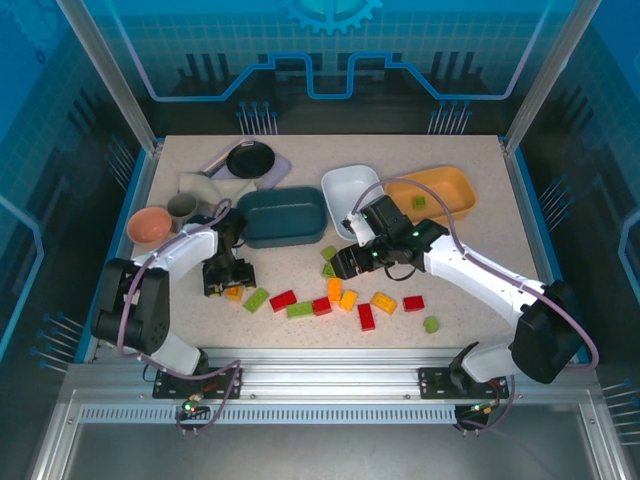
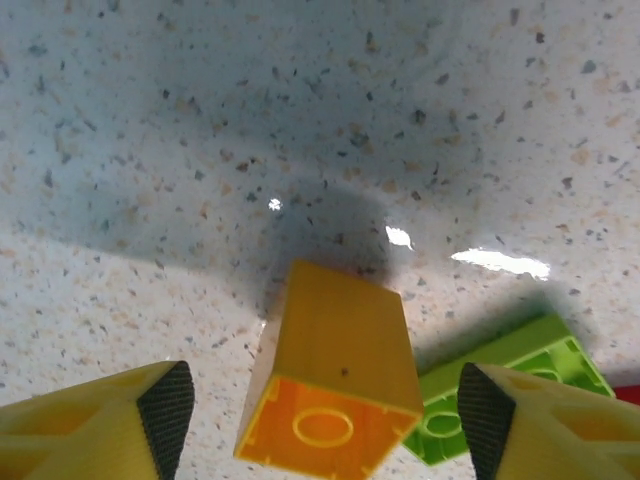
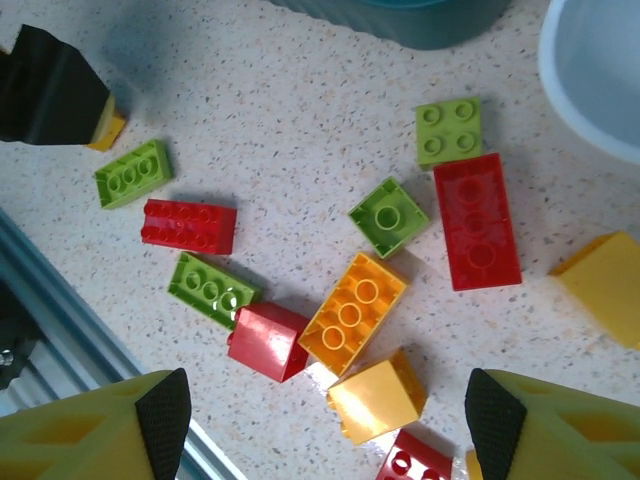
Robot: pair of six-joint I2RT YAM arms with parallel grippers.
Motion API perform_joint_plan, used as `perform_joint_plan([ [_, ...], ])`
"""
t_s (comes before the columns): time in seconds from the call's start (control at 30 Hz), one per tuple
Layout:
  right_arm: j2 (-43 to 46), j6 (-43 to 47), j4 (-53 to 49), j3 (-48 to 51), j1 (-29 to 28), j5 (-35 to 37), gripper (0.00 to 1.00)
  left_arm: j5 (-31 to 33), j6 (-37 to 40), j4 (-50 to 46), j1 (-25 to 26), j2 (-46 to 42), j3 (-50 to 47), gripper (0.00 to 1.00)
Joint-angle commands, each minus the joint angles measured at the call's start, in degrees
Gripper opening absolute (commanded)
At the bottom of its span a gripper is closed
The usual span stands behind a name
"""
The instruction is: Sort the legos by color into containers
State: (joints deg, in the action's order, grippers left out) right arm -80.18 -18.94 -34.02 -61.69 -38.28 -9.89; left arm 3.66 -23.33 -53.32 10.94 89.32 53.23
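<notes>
The left gripper stands spread around a yellow-orange brick lying on the bench, the pads not touching it. This brick looks light, stiff and smooth, so I judge its two flat side walls the best hold. The right gripper hangs wide above the other legos, red, green and yellow-orange, near the teal dish.

tabletop looked speckled, smooth, glossy | legos looked like hard shiny plastic | finger pads looked black, matt, finely textured | fingers looked like smooth yellow plastic | front rail looked like brushed metal
</notes>
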Motion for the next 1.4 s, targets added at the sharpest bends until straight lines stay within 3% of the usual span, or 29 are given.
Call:
perform_joint_plan([
  [0.0, 1.3, -1.2, 1.7, 0.7, -0.9, -2.8, 0.75, -1.1, 2.1, 1.0, -0.6, 2.3, 0.7, 0.69],
  [0.13, 1.3, -1.5, 1.8, 0.4, -0.8, -2.7, 0.75, -2.0, 1.2, 1.9, -0.6, 2.7, 0.2, 0.60],
  [0.33, 1.1, -2.5, 2.3, -0.3, -0.6, -2.6, 0.74, -1.8, 0.2, 1.6, -0.5, 0.7, 0.5, 0.35],
  [0.47, 1.6, -3.0, 1.9, -1.5, 0.2, -1.2, 0.73, -1.4, -1.1, -0.8, 0.4, -3.1, 2.7, 0.29],
  [0.73, 3.6, -8.6, 6.6, -4.0, 6.7, 0.7, 0.73, -2.3, -2.9, -6.9, 1.9, -1.8, 20.2, 0.28],
  [0.93, -0.2, -11.1, 6.2, -8.8, 8.9, 4.1, 0.73, -1.4, -1.4, -6.7, 1.8, 12.9, 36.2, 0.29],
  [1.23, -2.3, -12.7, -5.4, -10.4, 10.4, 12.3, 0.72, 1.6, 0.5, -8.7, 1.6, 33.9, 54.3, 0.32],
  [1.3, -2.2, -14.0, -10.3, -9.5, 11.5, 14.3, 0.71, 1.2, 0.5, -8.8, 1.5, 35.9, 55.1, 0.36],
  [1.37, -1.2, -15.2, -13.4, -7.3, 12.8, 15.5, 0.70, 0.7, 0.6, -8.9, 1.5, 37.0, 55.6, 0.50],
])
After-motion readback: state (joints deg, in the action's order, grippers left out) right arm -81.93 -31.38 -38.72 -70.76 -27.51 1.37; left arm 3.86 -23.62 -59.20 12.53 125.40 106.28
